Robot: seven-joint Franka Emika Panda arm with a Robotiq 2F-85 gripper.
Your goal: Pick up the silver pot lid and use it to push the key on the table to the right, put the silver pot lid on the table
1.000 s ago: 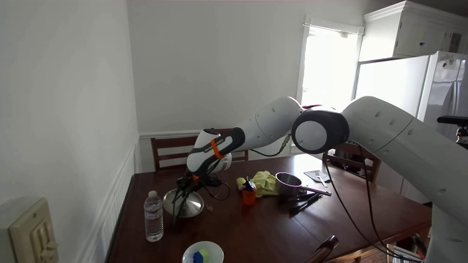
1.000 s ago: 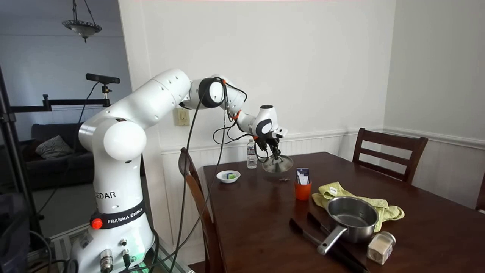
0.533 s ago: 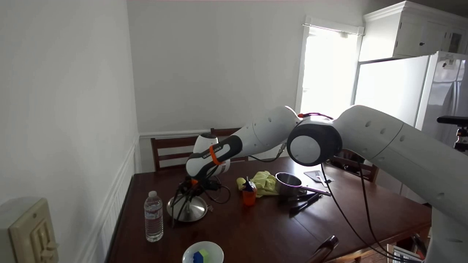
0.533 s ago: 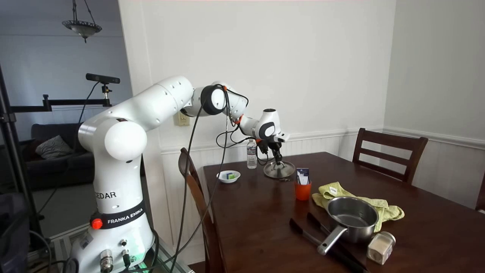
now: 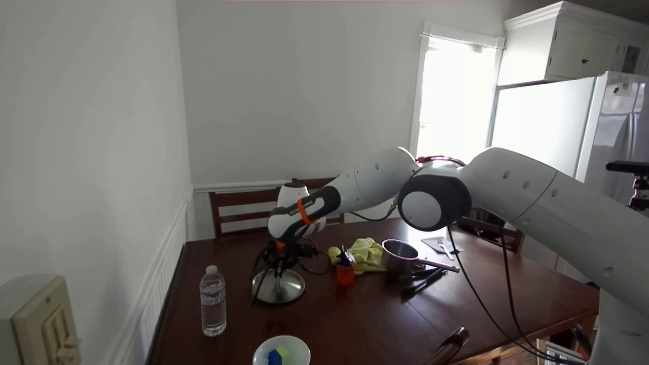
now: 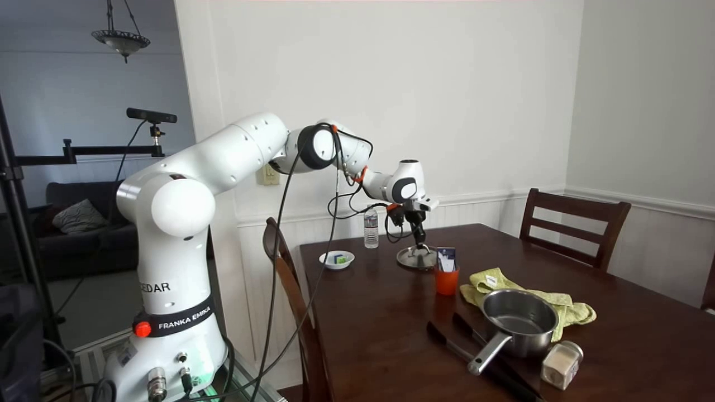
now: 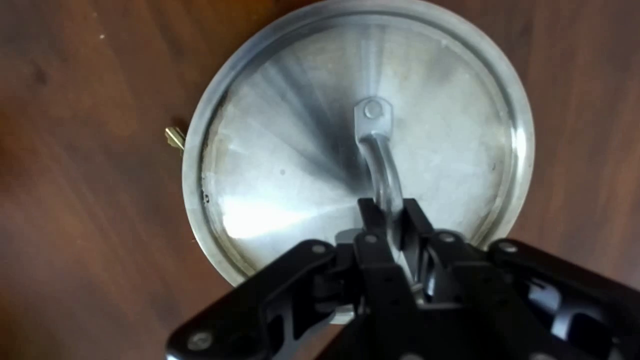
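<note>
Lid (image 7: 315, 145): below the fingers (image 7: 371, 216), on or just above the table (image 7: 100, 225), cannot tell which.
Fingers: clamped on its handle (image 7: 384, 172), one either side.
Key (image 7: 174, 137): partly showing at the rim (image 7: 192, 165).

Silver pot lid (image 5: 289, 290) now flatter, farther from water bottle (image 5: 213, 304), nearer orange cup (image 5: 346, 275); gripper (image 7: 390, 205) shifted along with it

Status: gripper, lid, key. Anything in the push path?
Gripper shut on handle of silver pot lid. Wrist view: key partly hidden by lid's rim. Orange cup apart from lid, possibly in the path.
</note>
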